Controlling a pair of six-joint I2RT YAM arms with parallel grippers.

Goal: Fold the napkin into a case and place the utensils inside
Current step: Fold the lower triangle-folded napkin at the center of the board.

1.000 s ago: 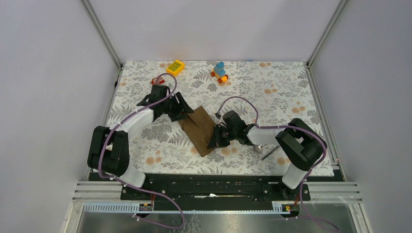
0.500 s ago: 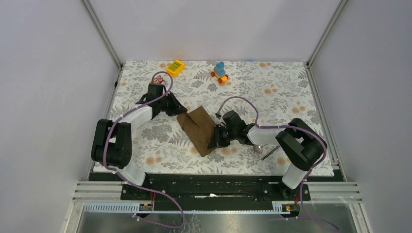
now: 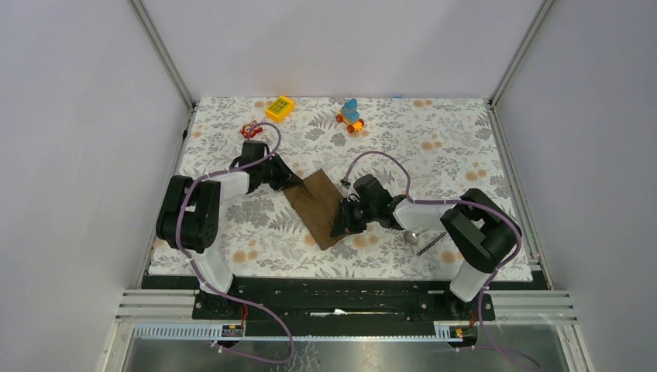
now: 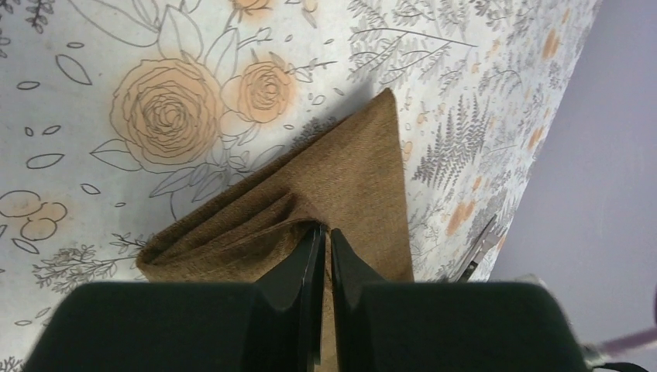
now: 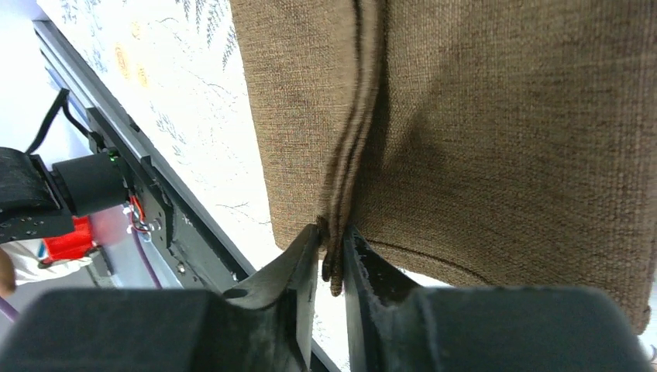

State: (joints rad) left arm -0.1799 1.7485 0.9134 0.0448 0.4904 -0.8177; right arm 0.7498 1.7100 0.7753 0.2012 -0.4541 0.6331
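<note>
Between pale grey walls (image 3: pixel 341 39), a floral tablecloth (image 3: pixel 434 155) lies under the napkin (image 3: pixel 316 205).

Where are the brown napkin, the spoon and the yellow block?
napkin (image 3: pixel 316 208), top view, middle of the folded cloth.
spoon (image 3: pixel 415 232), top view, its round bowl.
yellow block (image 3: pixel 280 107), top view, its top face.

A robotics lab cell: 2 robot arms, left arm (image 3: pixel 221 184) and right arm (image 3: pixel 424 211), trail purple cables (image 3: pixel 381 157), bolted at a cloth-covered table (image 3: pixel 449 147), boxed by plain grey walls (image 3: pixel 341 43) and aluminium frame posts (image 3: pixel 164 54).
</note>
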